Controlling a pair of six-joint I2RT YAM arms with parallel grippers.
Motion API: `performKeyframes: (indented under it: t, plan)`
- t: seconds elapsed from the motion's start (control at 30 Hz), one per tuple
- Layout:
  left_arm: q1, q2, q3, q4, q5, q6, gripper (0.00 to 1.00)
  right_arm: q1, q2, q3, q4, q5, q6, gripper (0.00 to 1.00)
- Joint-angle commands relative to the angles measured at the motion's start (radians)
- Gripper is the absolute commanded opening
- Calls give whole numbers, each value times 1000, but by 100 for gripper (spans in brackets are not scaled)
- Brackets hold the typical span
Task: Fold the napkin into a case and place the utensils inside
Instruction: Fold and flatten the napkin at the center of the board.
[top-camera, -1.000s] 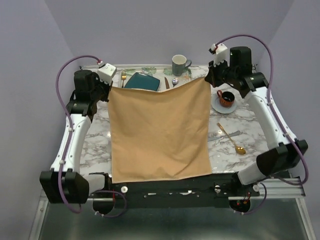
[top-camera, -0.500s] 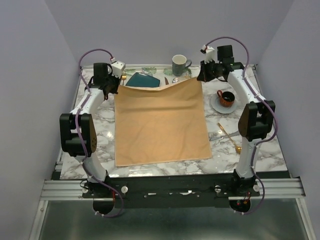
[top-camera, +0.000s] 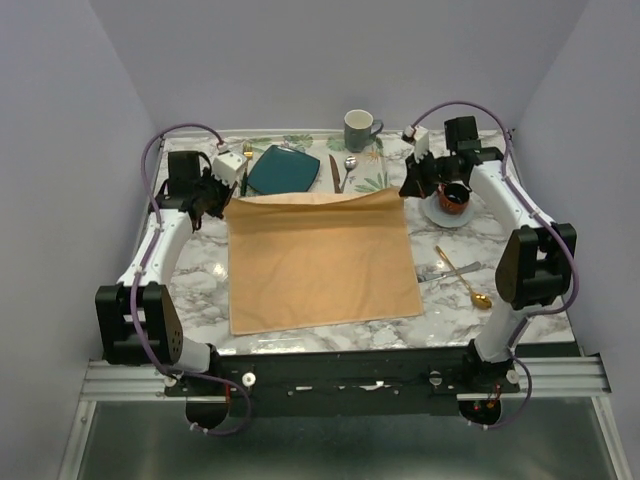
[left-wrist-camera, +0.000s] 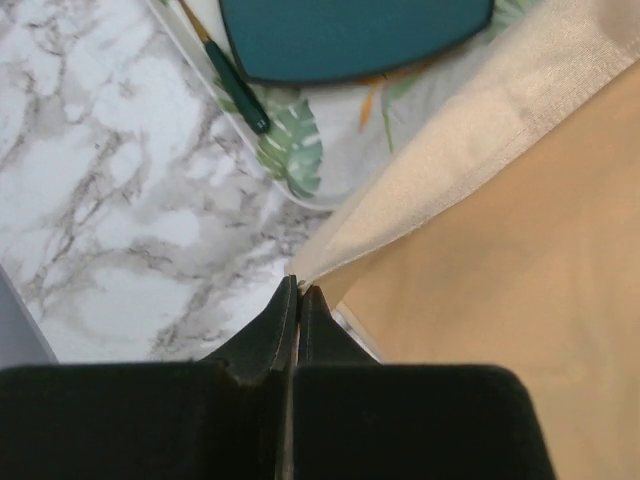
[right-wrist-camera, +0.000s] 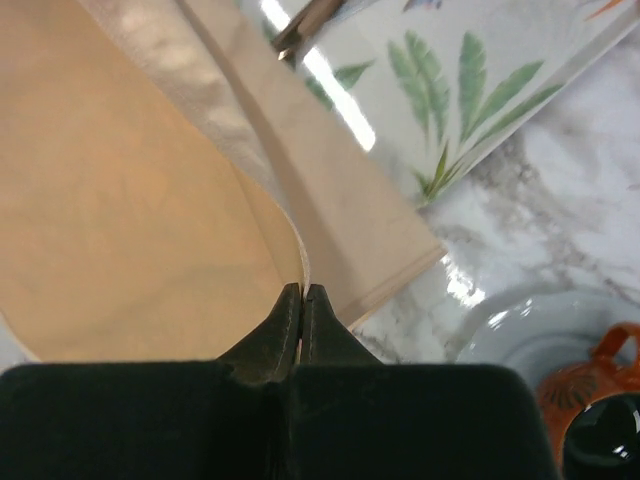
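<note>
L gripper (left-wrist-camera: 298, 293) is pinched tight on the far-left corner of the napkin (top-camera: 320, 260), and R gripper (right-wrist-camera: 302, 292) is clamped on the far-right corner. We see the cloth's far edge held a bit off the marble table (top-camera: 190, 280) btwn them; the rest lies flat, back toward the bases. Teal plate (left-wrist-camera: 350, 35) sits just beyond the L fingers, on the leaf tray (left-wrist-camera: 290, 150). Gold spoon (top-camera: 463, 277) lies to the near side and right of the R gripper, apart from the cloth, w/ the silver knife (top-camera: 435, 270) btwn spoon and cloth edge.
</note>
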Motion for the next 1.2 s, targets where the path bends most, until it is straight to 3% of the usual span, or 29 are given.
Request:
performKeyframes:
  t: [0.0, 0.23, 0.47, 0.53, 0.63, 0.67, 0.77, 0.93, 1.17]
  plan:
    - [3, -138, -147, -163, 73, 140, 0, -1, -101, -173, -120, -25, -205, 1]
    - [-6, -293, -400, -200, 41, 243, 0, 4, -166, -349, -146, -7, -289, 1]
    - [-23, -330, -520, -171, 15, 269, 0, 25, -175, -472, -118, 13, -317, 1]
    - [-74, -332, -550, -158, 0, 281, 0, 45, -174, -484, -107, 16, -315, 1]
    - [-90, -341, -573, -154, -8, 298, 13, 65, -172, -512, -103, 27, -315, 1]
    - [-92, -349, -577, -154, -10, 302, 24, 70, -171, -518, -103, 30, -319, 1]
    - [-95, -373, -583, -158, -16, 321, 45, 75, -178, -541, -101, 44, -328, 1]
    - [-109, -376, -578, -173, -28, 373, 55, 75, -189, -555, -110, 61, -345, 1]
    - [-111, -312, -541, -179, -36, 417, 57, 75, -191, -555, -124, 72, -372, 1]
